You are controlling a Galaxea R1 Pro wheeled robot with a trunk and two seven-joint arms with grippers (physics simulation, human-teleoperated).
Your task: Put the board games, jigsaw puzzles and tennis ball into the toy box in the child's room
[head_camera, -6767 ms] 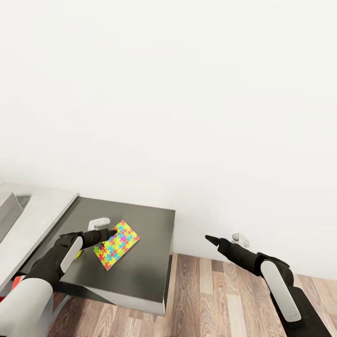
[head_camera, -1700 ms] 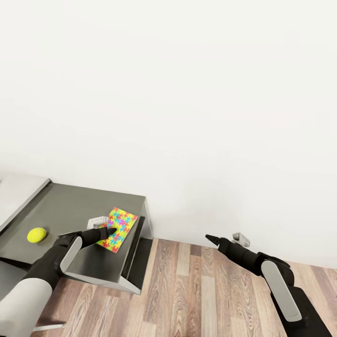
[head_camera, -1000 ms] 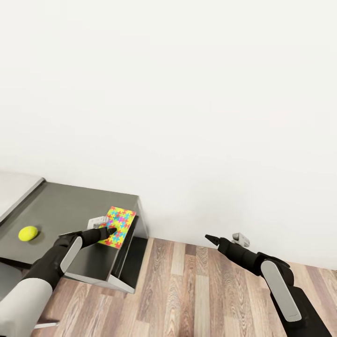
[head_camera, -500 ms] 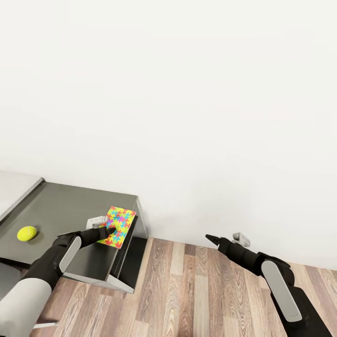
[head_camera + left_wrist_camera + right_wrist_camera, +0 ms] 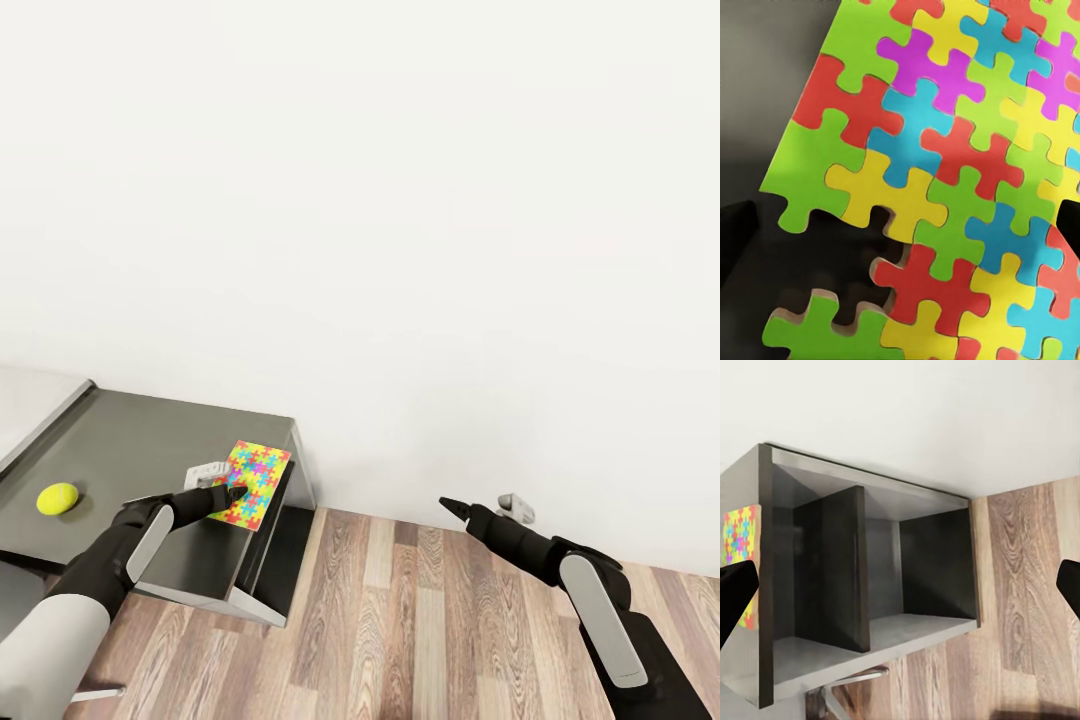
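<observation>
Dark grey is the low side unit of the desk (image 5: 150, 440), and one jigsaw puzzle (image 5: 252, 482) lies flat on it at the end corner, one edge right at the rim. Our left hand (image 5: 236, 492) sits over its near edge; in the left wrist view the fingers stand apart either side of the puzzle (image 5: 945, 172), nothing pinched yet. Our right hand (image 5: 447, 503) hangs spread and empty over the wood floor (image 5: 420, 620). The tennis ball (image 5: 57, 497) rests well apart on the same top. We judge the grasp is the step in hand: a sheet this thin is best nudged past the rim, then pinched by the overhanging edge, gently, lest it slide to the floor.
</observation>
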